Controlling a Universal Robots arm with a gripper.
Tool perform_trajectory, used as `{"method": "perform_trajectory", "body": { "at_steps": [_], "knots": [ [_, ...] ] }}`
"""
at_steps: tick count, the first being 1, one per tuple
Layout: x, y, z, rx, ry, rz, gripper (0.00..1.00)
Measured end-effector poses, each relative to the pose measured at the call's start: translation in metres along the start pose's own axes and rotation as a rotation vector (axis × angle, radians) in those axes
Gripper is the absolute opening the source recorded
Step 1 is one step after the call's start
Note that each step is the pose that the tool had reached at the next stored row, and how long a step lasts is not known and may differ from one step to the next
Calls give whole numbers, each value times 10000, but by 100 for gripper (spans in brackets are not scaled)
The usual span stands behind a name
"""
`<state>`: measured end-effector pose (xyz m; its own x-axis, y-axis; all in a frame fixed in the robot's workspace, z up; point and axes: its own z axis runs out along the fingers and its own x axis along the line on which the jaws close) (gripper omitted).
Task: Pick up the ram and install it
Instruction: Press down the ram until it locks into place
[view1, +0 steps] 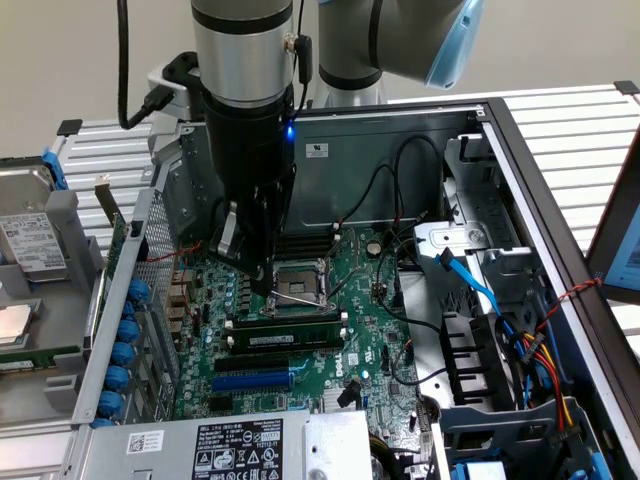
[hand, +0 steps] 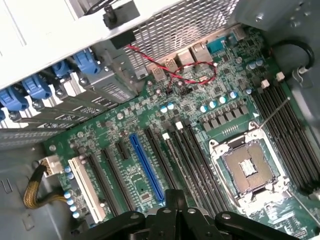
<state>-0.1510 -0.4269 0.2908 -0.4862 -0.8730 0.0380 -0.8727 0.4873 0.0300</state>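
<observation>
— Slatted grey table (view1: 570, 120), open computer case (view1: 350, 150) lying on it. Where is the ram?

— On the green board (view1: 375, 300) inside the case. The ram (view1: 285, 341) stands on edge in a black memory slot, white label facing the near side, just on the near side of the processor socket (view1: 295, 283). The blue slot (view1: 250, 381) is nearer again. Whether the stick is pressed home or only resting on its slot, I cannot tell.

— And the claw?

— The claw (view1: 255, 272) hangs low over the board at the socket's corner towards the exterior view's left, just far of the ram and not touching it. Apart or together, I cannot tell from here. Nothing green shows in it.

— So the step in hand is the pick-up?

— No, my reading is the pressing home: the stick already stands in its slot, and the claw is near it but not on it.

— How would you do it well?

— Line the claw up square with the stick's long edge, over its middle, so the load sits balanced. Grip the flat faces, not the chips' corners, and only firmly enough to stop it slipping. Come straight down and lift straight up; any twist could lever the stick against its slot.

— Hazards?

— The socket sits right alongside, and its pins will not forgive a bump. Black cables (view1: 400, 190) loop over the far right of the board, so keep the arm's travel on the socket's side, away from them
</observation>
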Motion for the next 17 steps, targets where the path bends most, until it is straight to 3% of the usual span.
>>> {"method": "perform_trajectory", "body": {
  "at_steps": [17],
  "knots": [
    [0,0,-5,-93,-75,2468,11]
  ]
}}
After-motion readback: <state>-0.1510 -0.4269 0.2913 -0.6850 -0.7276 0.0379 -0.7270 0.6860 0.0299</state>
